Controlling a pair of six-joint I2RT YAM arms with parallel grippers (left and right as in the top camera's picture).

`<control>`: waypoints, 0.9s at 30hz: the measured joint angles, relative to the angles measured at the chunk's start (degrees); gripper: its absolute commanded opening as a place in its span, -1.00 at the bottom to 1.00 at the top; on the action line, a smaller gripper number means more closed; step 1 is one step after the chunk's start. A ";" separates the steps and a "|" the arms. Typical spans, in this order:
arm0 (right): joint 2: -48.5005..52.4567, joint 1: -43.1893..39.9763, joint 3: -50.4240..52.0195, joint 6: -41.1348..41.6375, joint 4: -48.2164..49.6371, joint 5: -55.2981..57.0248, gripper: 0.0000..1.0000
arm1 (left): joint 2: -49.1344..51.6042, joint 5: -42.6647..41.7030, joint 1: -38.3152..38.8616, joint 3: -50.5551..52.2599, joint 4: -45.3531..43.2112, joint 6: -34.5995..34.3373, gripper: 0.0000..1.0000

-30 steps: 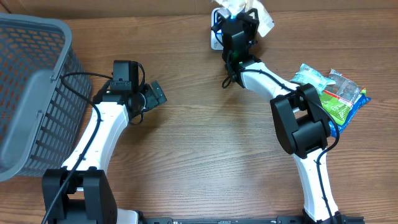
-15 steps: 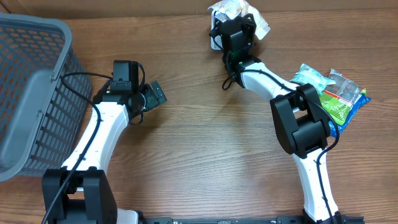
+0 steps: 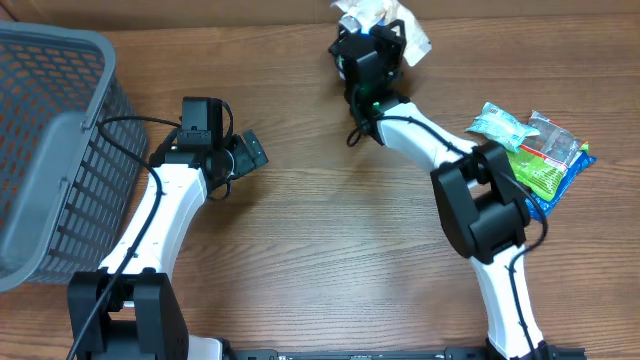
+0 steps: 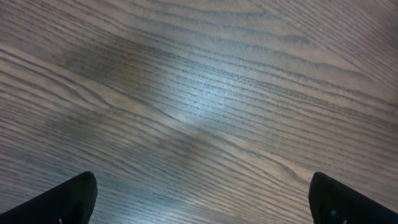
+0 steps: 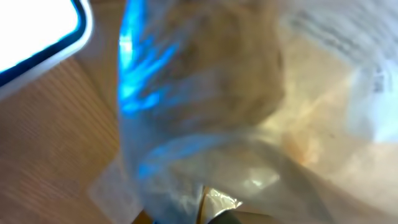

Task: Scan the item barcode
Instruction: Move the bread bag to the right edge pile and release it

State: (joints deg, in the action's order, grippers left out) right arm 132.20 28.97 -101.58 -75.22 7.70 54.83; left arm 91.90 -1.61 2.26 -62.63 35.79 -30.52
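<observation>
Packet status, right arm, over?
Right tool shut on packet, beside white scanner. Left tool open, empty, above the table. Nothing blocking.

Left arm (image 3: 165,205) was folded at mid-reach, left gripper (image 3: 247,152) pointing right, jaws fully apart. Right arm (image 3: 430,135) was stretched far forward, right gripper (image 3: 372,45) pinched tight on clear packet (image 3: 368,12).

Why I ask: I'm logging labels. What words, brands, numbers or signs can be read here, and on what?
None can be read.
On the clear bag: grey print at its upper right, blurred.
On the green and blue packets: printing too small.
</observation>
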 measured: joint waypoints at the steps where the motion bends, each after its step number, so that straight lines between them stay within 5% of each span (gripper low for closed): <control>1: -1.86 0.57 0.13 1.22 -3.08 0.13 -0.92 | 0.00 -0.02 0.00 0.00 0.02 0.00 1.00; 11: -30.77 0.28 0.11 34.01 -44.70 -18.38 -0.92 | 0.00 0.17 0.00 -0.11 0.04 0.00 0.99; 20: -42.71 -28.20 -0.72 65.05 -73.57 -55.63 -0.92 | 0.00 0.17 0.00 -0.11 0.04 0.00 0.99; 27: -37.16 -47.17 -0.57 72.59 -83.43 -69.00 -0.92 | 0.00 0.17 0.00 -0.11 0.02 0.02 0.99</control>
State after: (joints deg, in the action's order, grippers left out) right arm 95.04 -18.20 -102.15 -2.63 -75.72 -14.17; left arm 91.90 -1.43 2.26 -62.74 35.81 -30.50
